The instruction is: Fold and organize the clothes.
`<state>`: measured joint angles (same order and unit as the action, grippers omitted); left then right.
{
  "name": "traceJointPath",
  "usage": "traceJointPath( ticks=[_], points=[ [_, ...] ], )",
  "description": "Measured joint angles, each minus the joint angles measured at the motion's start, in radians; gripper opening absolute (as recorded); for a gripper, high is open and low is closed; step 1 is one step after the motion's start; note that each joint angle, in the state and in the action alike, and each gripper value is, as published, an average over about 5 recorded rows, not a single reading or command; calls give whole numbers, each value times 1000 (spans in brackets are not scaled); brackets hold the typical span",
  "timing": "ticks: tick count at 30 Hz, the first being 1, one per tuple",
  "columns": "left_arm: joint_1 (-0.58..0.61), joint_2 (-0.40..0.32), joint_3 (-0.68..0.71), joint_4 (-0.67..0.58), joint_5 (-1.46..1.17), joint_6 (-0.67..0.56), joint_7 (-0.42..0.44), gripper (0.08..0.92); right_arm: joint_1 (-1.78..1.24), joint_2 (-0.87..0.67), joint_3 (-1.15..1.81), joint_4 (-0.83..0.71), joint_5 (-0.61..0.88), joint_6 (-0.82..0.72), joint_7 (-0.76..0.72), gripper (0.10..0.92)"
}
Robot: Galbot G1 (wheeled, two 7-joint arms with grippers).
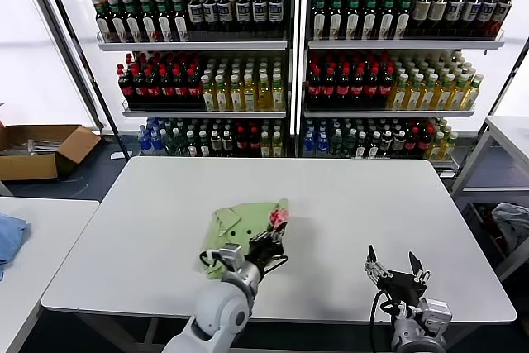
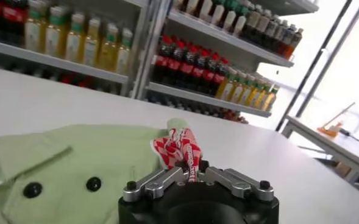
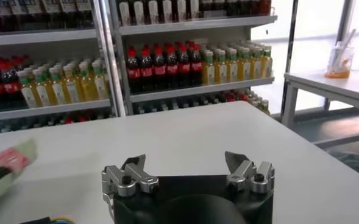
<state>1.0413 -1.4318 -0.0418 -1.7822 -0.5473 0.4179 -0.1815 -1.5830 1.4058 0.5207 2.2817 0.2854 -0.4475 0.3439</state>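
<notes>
A light green polo shirt (image 1: 240, 225) lies partly folded near the front middle of the white table (image 1: 355, 204). Its collar and two dark buttons (image 2: 94, 183) show in the left wrist view. My left gripper (image 1: 275, 236) is shut on the shirt's edge at the red-and-white printed patch (image 2: 179, 152), at the shirt's right side. My right gripper (image 1: 393, 268) is open and empty above the table's front right, apart from the shirt. In the right wrist view (image 3: 185, 167) the patch shows at the left edge (image 3: 5, 161).
Shelves of bottles (image 1: 281, 55) stand behind the table. A cardboard box (image 1: 37, 150) lies on the floor at the left. A blue cloth (image 1: 8, 237) lies on a side table at the left. Another table (image 1: 504, 134) stands at the right.
</notes>
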Motion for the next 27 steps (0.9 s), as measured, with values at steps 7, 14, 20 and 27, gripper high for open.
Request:
traceJointPath(
  ticks=[7, 14, 20, 27],
  points=[
    [-45, -48, 45, 51, -3, -16, 19, 126, 12, -2, -15, -14, -12, -12, 7, 823],
    [-55, -68, 88, 62, -29, -48, 55, 292, 37, -7, -33, -33, -16, -23, 24, 823],
    [-49, -67, 98, 36, -52, -71, 64, 465, 71, -13, -51, -62, 14, -33, 43, 823],
    [-32, -43, 63, -1, -20, -90, 49, 673, 136, -32, -80, -95, 138, -55, 72, 823]
  ],
)
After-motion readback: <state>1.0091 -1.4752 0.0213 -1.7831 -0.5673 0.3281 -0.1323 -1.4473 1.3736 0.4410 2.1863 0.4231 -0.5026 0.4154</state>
